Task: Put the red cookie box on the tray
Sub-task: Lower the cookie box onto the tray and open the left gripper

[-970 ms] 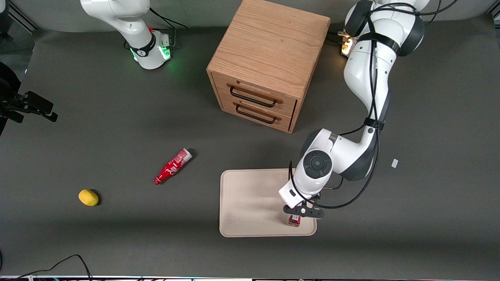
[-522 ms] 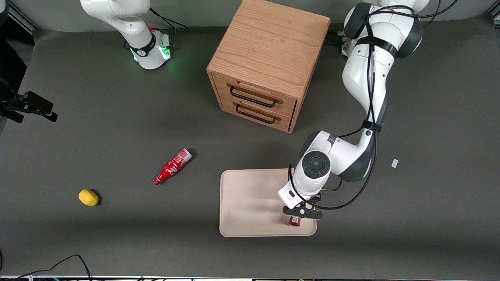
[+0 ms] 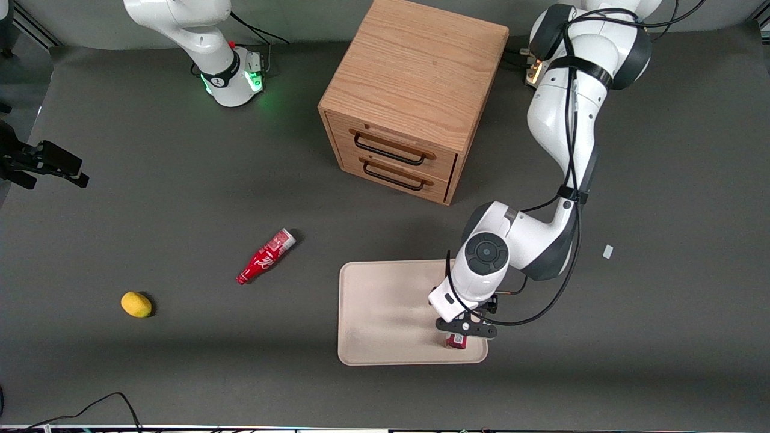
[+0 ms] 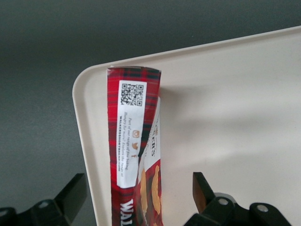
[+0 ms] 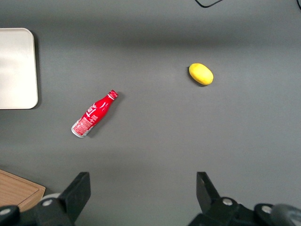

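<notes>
- The tool [image 3: 462, 332] of the left arm hangs over the corner of the tray [image 3: 385, 313] that is nearest the front camera and toward the working arm's end of the surface [image 3: 180, 361].
- In the left wrist view the tool's two fingers [image 4: 71, 195] are spread wide, one on each side of the red cookie box [image 4: 134, 150], with clear gaps between them and the carton.
- The red cookie box [image 3: 455, 341] shows in the front view only as a small red patch under the tool, so how it stands is hard to judge there; it appears to rest inside the tray, close to the rim.
- From the wrist camera the carton's narrow plaid side with a white label and a printed code faces up, and its end sits just beside the tray's [image 4: 244, 108] rounded corner.
- A wooden drawer cabinet [image 3: 415, 96] with two dark handles stands farther from the front camera than the tray.
- A red soda bottle [image 3: 265, 257] lies on its side well apart from the tray, toward the parked arm's end.
- A yellow lemon [image 3: 136, 304] lies still nearer that end, and nearer the front camera than the bottle.
</notes>
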`<control>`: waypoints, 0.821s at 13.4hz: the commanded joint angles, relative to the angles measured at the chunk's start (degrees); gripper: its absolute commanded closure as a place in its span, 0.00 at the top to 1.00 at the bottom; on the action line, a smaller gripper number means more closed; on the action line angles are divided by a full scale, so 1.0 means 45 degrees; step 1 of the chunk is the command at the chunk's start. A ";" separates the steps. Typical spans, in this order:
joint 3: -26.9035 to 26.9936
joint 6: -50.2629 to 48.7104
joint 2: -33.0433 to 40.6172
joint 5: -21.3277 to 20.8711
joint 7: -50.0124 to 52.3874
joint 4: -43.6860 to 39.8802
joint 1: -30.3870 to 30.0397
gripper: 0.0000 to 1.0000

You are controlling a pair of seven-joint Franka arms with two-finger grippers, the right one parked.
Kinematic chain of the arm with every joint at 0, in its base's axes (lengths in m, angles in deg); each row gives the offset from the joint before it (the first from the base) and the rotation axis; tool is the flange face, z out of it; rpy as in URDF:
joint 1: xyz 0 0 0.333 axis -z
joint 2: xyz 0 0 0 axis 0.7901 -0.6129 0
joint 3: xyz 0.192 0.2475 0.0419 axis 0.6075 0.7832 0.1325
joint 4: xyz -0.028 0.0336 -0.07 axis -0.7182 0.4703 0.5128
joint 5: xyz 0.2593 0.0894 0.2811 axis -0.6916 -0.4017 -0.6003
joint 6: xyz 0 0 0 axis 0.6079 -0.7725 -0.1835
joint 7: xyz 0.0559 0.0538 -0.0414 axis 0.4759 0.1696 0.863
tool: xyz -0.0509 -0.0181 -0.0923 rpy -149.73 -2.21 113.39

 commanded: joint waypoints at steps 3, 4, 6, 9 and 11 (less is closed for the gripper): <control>0.0170 0.0110 -0.0015 -0.0238 0.0337 -0.0057 0.0177 1.00; 0.0170 0.0091 0.0024 -0.0238 0.0337 -0.0077 0.0177 1.00; 0.0170 -0.0220 0.0218 -0.0238 0.0318 -0.0077 0.0157 1.00; 0.0150 -0.2068 0.1017 -0.0180 0.0220 -0.0232 0.0040 1.00; 0.0150 -0.3535 0.2243 -0.0218 -0.0071 -0.0040 -0.0232 1.00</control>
